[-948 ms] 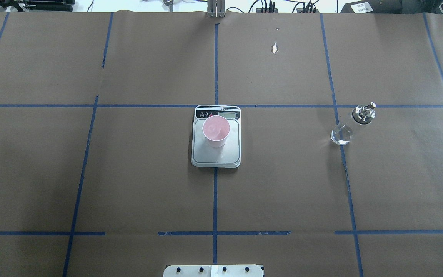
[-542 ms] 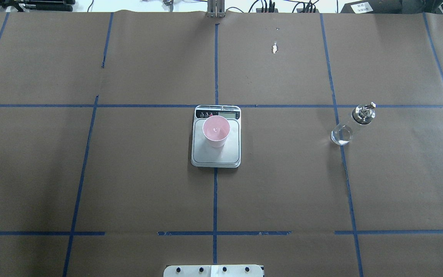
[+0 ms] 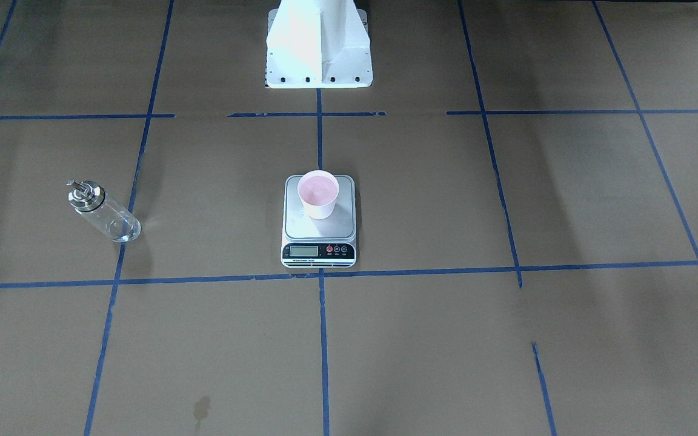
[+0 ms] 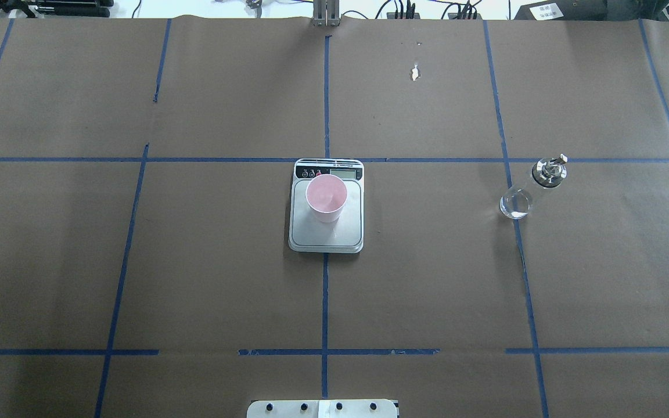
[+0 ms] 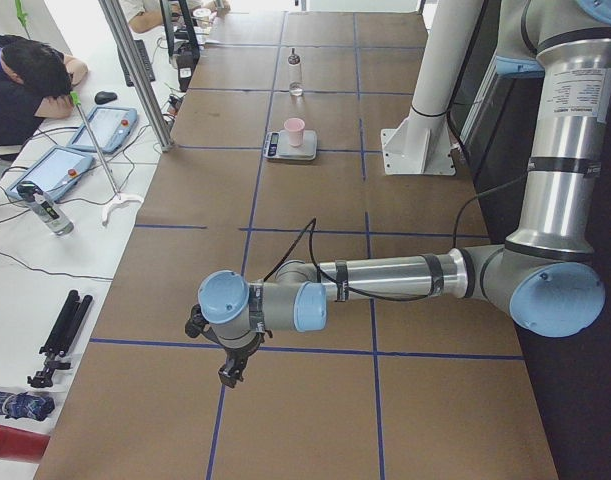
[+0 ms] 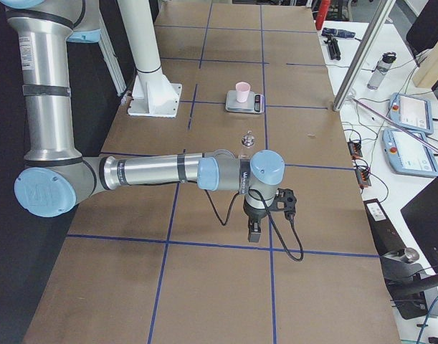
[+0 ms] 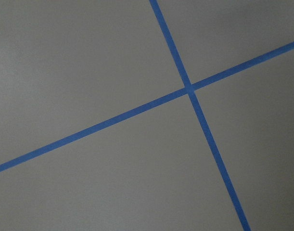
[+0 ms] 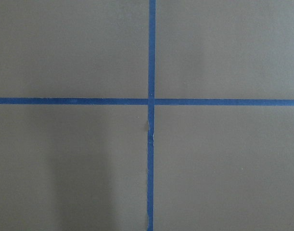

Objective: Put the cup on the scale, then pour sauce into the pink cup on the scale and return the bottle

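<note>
Brown paper covers the counter [image 4: 195, 261], ruled into squares by blue tape lines [image 4: 325, 302]. One scale [image 4: 326, 235] lies at its middle, and one pink cup [image 4: 326, 199] stands upright on the steel platform, its base well within the platform's edges. One glass bottle [image 3: 106, 216] with a silver cap stands upright on the counter well apart from the scale, on the robot's right, its base on a tape line. Both arms hang low over bare paper, far from these three things. The left claw [image 5: 230, 372] points down near a tape crossing, as does the right claw [image 6: 253, 233]. Each shows only from the side, so I cannot tell whether either is released or clenched. Neither holds anything that can be made out.
</note>
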